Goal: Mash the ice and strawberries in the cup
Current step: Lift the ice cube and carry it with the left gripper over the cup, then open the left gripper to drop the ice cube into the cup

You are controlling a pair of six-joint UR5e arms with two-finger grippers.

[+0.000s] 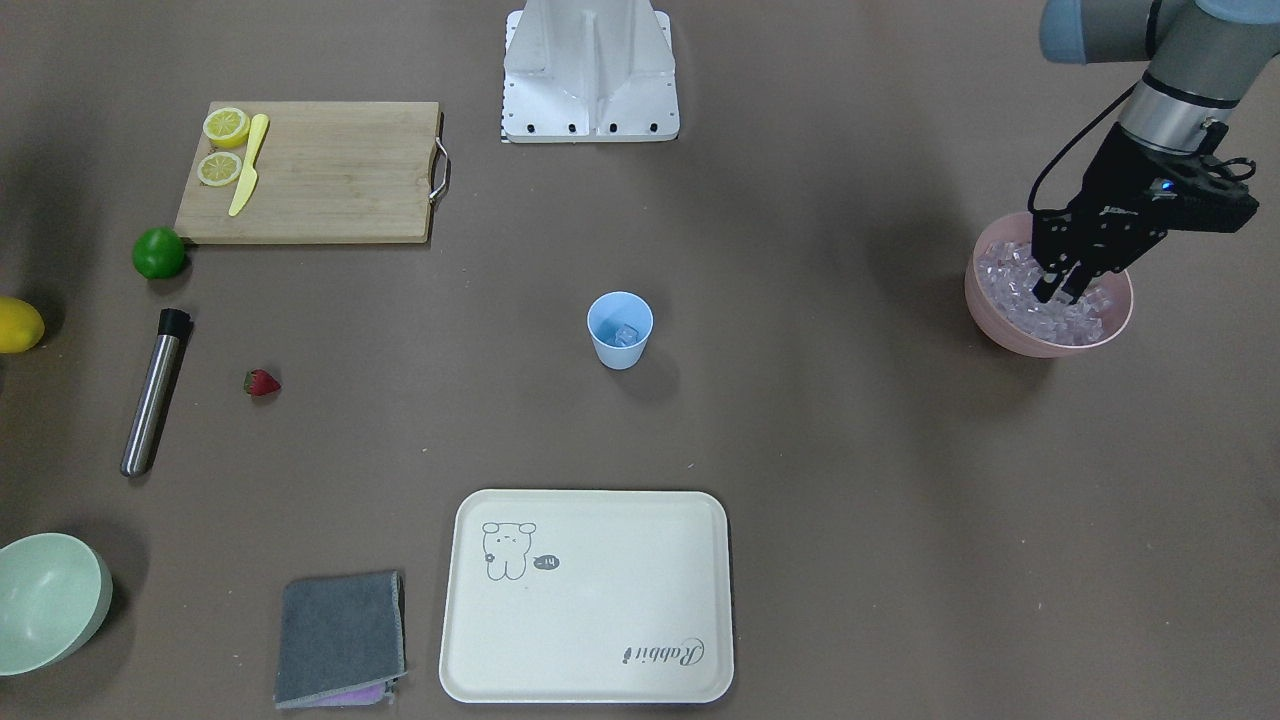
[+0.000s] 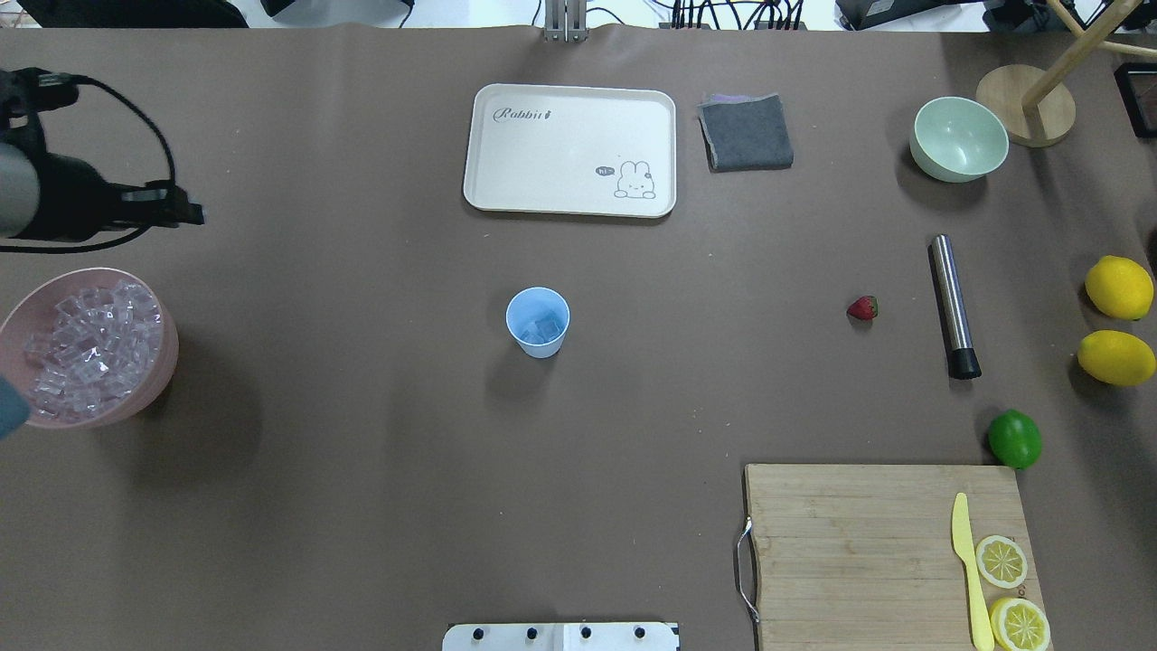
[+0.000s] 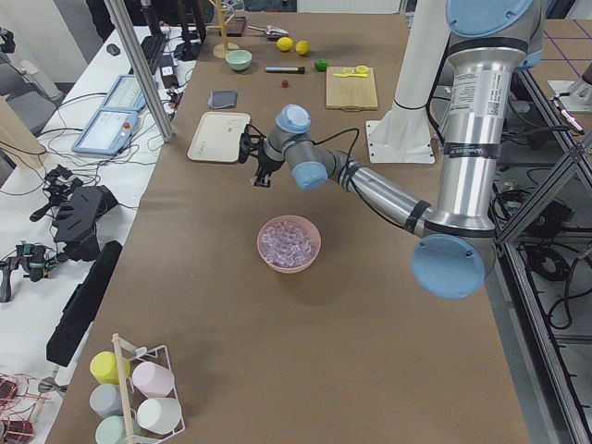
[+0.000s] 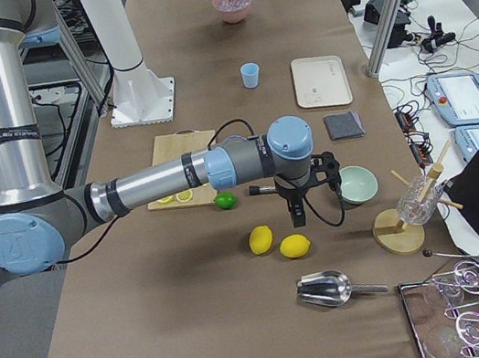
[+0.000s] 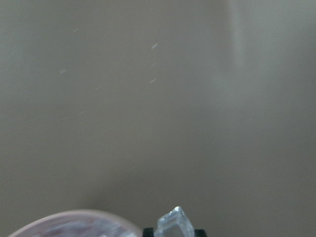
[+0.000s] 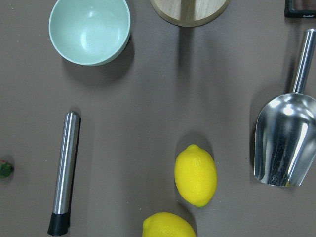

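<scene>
1. Left arm (image 1: pixel 1180 95) reaches over a pink bowl (image 1: pixel 1000 330) near one end of the counter (image 1: pixel 850 450). The bowl is heaped w/ ice (image 1: pixel 1010 275).
2. Left jaws are closed narrowly on one clear ice cube (image 5: pixel 175 226). It shows in the wrist view, w/ the bowl's rim just beside it.
3. Cup (image 1: pixel 619 330) is light blue & upright at mid-counter, well apart from the bowl. A little ice lies in its bottom.
4. Strawberry (image 1: pixel 262 383) lies on the counter on the side opposite the bowl, near a steel rod (image 1: pixel 152 395). It is not in the cup.
5. Right arm (image 4: pixel 246 161) hangs over two lemons (image 6: pixel 195 175). Right jaws: can't tell if wide or narrow.
</scene>
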